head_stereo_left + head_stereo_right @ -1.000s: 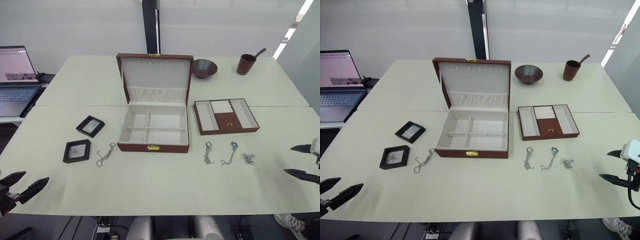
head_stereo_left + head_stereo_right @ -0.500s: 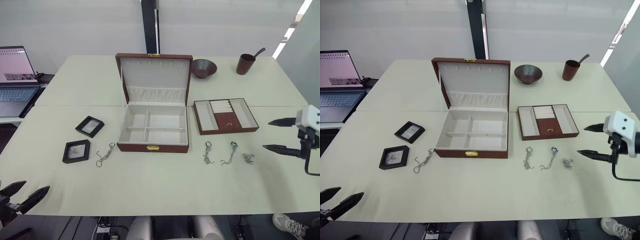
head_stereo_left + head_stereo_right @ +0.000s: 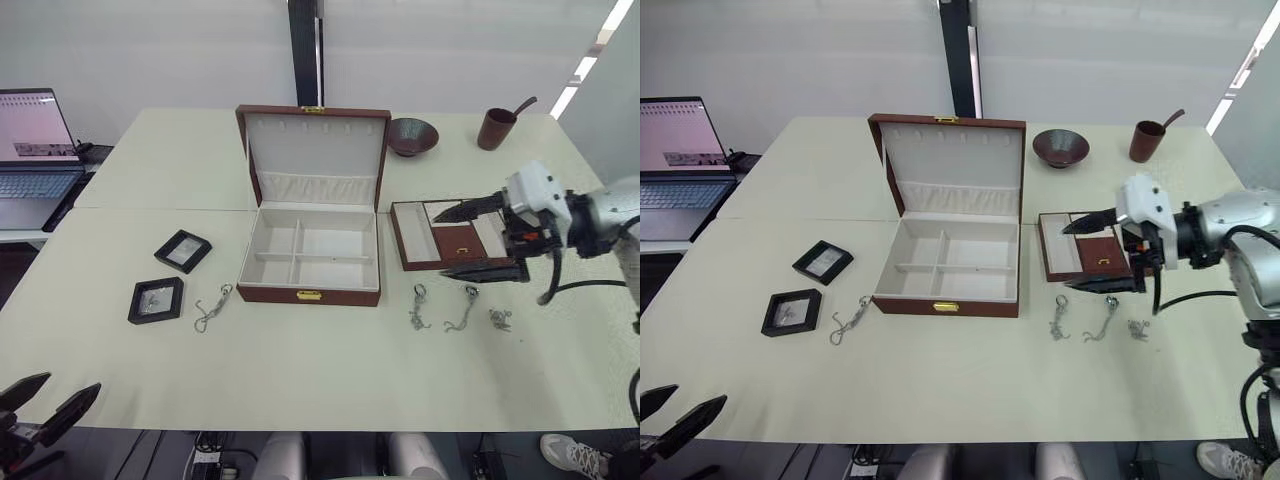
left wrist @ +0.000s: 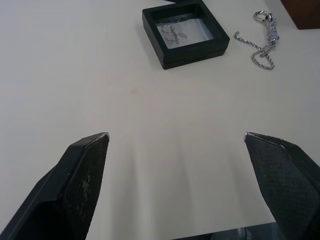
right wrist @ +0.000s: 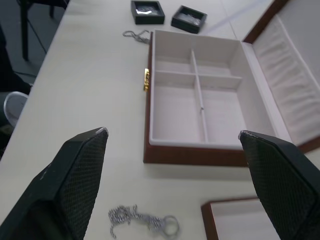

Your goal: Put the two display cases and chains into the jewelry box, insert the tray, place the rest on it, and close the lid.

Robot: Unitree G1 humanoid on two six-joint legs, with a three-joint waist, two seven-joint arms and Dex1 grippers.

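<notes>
The jewelry box (image 3: 310, 250) stands open mid-table, its lid (image 3: 316, 150) upright behind it and its cream compartments bare. Two display cases (image 3: 183, 250) (image 3: 156, 300) lie to its left, beside one chain (image 3: 211, 307). On the box's right lies the tray (image 3: 412, 236), and in front of it are more chains (image 3: 418, 305) (image 3: 462, 308) and a small trinket (image 3: 498, 319). My right gripper (image 3: 442, 243) hovers open over the tray, holding nothing. My left gripper (image 3: 73, 382) is open at the front left edge, short of the nearer case (image 4: 185, 32).
A laptop (image 3: 35, 150) sits on a side desk at the far left. A dark bowl (image 3: 412, 135) and a brown cup (image 3: 493, 128) with a spoon stand at the back right. A black post (image 3: 305, 50) rises behind the lid.
My right gripper has swung in from the table's right edge to above the tray, still open. The left gripper has hardly moved.
</notes>
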